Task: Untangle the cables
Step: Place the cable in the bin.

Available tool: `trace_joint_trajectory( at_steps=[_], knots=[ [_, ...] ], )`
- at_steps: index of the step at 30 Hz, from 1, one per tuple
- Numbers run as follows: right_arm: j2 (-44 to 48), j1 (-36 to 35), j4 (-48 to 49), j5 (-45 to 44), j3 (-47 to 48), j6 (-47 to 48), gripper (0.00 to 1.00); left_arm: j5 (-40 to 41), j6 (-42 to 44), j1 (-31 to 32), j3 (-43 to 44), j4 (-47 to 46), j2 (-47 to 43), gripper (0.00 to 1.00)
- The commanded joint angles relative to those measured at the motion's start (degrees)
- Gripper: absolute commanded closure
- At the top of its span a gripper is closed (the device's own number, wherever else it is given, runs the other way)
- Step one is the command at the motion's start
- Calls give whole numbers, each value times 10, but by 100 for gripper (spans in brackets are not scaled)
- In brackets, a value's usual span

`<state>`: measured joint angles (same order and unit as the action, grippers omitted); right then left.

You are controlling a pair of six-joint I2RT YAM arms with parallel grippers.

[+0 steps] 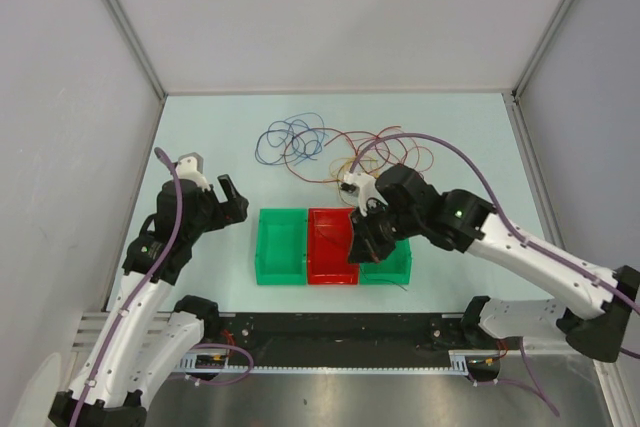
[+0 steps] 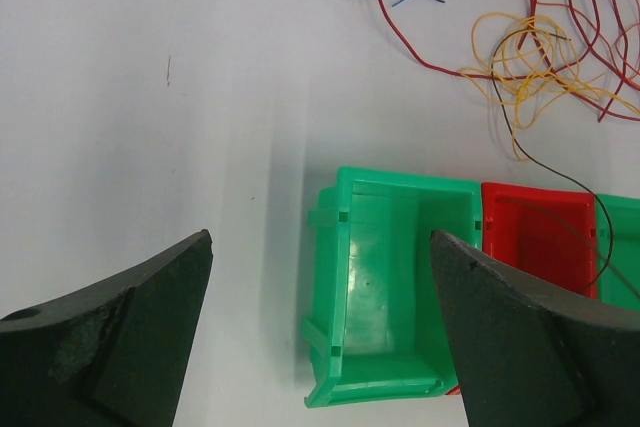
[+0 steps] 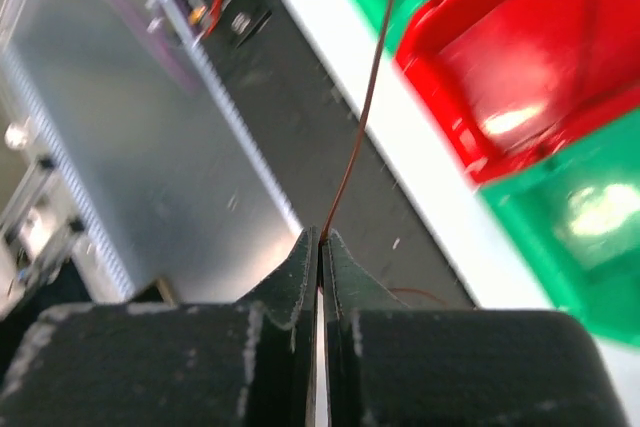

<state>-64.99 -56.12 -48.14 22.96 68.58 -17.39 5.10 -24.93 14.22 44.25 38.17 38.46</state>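
Plainly, little was done yet. Nearest me, my right claw was pinched shut on one thin dark cable, holding it up close to the red bin. My left claw hung wide open and empty, just beside the left green bin. Neither of those bins showed a sorted cable lying in it. Only my dark strand crossed the red one. Beyond the bins, the blue cables, the red cables and the yellow-orange cables lay looped over one another in one heap on the table, and my strand ran back into the yellow-orange loops. I judged that one cable was partly drawn out and all the rest were left to separate.
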Motion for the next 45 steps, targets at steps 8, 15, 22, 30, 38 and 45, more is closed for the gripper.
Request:
trace_joint_trajectory(
  at_steps=[8, 15, 22, 30, 38, 45],
  knots=[
    [-96, 37, 208, -55, -1, -42, 100, -6, 5, 3, 12, -13, -5, 5],
    [-112, 45, 318, -61, -36, -84, 100, -4, 5, 5, 12, -13, 0, 5],
    [-95, 54, 402, -111, -97, -124, 100, -4, 5, 5, 13, -12, 3, 6],
    [-131, 57, 546, -90, -103, -184, 100, -4, 5, 5, 12, -12, 2, 6],
    [-147, 59, 534, -111, -102, -186, 100, -4, 5, 6, 13, -13, -1, 5],
    [-107, 58, 431, -160, -140, -157, 100, -2, 5, 8, 13, -11, -2, 6]
  ],
)
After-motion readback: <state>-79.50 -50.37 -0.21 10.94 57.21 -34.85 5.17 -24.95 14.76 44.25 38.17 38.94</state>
